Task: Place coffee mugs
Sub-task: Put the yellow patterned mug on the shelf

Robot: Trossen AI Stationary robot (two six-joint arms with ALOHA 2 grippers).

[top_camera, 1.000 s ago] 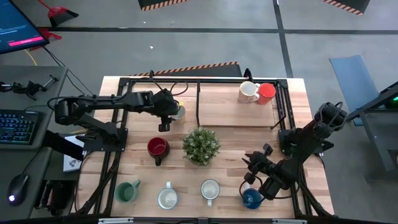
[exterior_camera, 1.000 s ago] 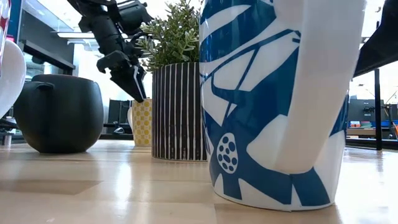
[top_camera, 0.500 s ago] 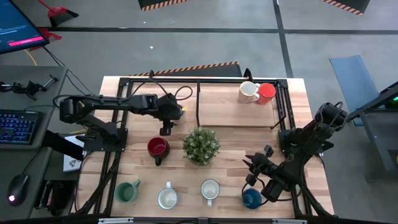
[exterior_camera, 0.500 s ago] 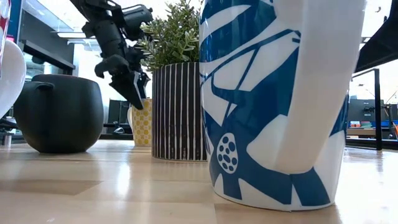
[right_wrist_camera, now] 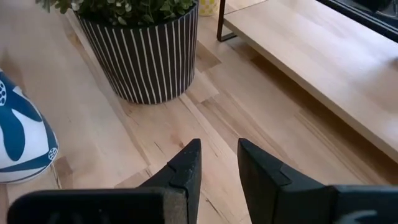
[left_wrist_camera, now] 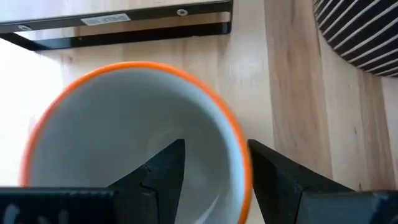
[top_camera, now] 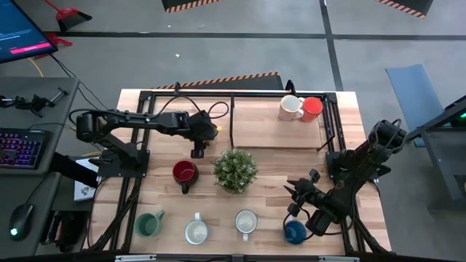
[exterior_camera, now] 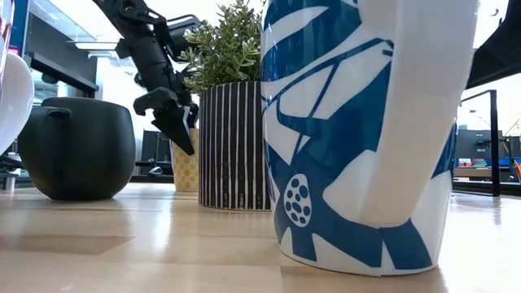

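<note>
Working across the wooden table, largest things first: the potted plant stands mid-table in its striped pot. Mugs are scattered round it: a red mug just beside the plant toward my left arm's side, a green mug, two pale mugs and a blue mug along the near edge, a white mug and a red-orange mug touching on the raised shelf at the far side.

My left gripper is over the orange-rimmed mug near the shelf's edge. Wrist view: fingers apart, one finger inside the bowl, the other outside, the rim wall between them. Not yet clamped, as far as I can judge. The low view shows the fingers pointing down in front of a yellow-patterned mug side.

My right gripper waits near the blue mug, fingers a little apart, nothing between them.

Notes for the step in hand, a rim pinch:
- go down far enough that the pads bite wall, not only lip
- keep the wall centred so closing does not shove the mug sideways
- close slowly; glazed ceramic likely slips
- lift straight; the shelf frame and plant pot stand close
</note>
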